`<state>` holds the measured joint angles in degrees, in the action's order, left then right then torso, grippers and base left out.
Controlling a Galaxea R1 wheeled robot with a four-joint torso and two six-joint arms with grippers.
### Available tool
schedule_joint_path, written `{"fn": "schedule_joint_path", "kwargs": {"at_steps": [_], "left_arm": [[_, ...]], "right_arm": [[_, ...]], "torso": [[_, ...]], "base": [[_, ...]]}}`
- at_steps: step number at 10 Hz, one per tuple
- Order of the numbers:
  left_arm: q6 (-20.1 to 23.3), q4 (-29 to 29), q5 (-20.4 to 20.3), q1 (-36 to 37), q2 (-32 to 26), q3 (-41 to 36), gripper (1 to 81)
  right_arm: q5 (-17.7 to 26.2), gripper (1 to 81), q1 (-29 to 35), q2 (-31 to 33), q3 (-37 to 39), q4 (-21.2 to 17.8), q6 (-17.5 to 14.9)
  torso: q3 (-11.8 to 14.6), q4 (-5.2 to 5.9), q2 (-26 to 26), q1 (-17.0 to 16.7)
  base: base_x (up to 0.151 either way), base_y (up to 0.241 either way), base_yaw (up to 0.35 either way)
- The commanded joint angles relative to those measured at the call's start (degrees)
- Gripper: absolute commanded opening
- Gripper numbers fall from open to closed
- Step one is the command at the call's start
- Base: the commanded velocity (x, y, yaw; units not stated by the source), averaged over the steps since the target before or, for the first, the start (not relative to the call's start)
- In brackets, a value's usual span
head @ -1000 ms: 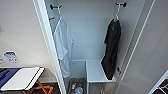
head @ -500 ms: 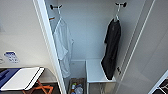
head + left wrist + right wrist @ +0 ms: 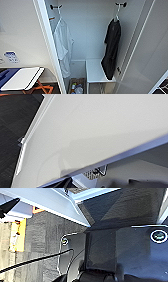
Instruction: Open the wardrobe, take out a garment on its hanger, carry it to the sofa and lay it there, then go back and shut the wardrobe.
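The wardrobe (image 3: 90,32) stands open before me, its white inside in full sight. The garment (image 3: 111,48), a black short-sleeved shirt, hangs limp at the right side. Its pale hanger (image 3: 117,15) hooks onto a dark peg on the right side wall. The shirt's lower edge reaches a white shelf (image 3: 96,71) inside. A white shirt (image 3: 62,46) hangs at the left from a second peg. The left door (image 3: 48,42) stands edge-on toward me, and the right door (image 3: 150,50) is swung out. The left wrist view looks along a white door panel (image 3: 100,131).
A folding table (image 3: 21,78) with a white top and orange legs stands at the lower left. Bottles (image 3: 77,88) sit in a basket at the bottom of the wardrobe. Dark carpet (image 3: 42,238) lies below the right wrist, with a black cable across it.
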<state>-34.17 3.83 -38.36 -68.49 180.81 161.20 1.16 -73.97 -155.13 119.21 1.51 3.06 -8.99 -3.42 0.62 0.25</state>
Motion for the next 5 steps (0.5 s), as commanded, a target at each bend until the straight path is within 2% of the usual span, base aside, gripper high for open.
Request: {"fn": "schedule_joint_path", "kwargs": {"at_steps": [1,2,5], "left_arm": [[9.21,13.49,-5.05,4.19,1.4,0.26,81.1],[12.64,19.46,-5.49,4.19,1.22,0.26,81.1],[13.34,26.93,-5.49,2.96,-0.97,0.26,81.1]], "right_arm": [[3.59,81.1,4.13,0.93,-2.5,-0.72,0.02],[3.85,81.1,4.22,0.84,-2.33,-0.72,-0.07],[3.94,81.1,4.75,0.67,-2.24,-0.72,0.02]], "torso": [[0.0,0.0,0.0,0.0],[0.0,0.0,0.0,0.0],[0.0,0.0,0.0,0.0]], "base": [[0.0,0.0,0.0],[0.0,0.0,0.0],[0.0,0.0,0.0]]}}
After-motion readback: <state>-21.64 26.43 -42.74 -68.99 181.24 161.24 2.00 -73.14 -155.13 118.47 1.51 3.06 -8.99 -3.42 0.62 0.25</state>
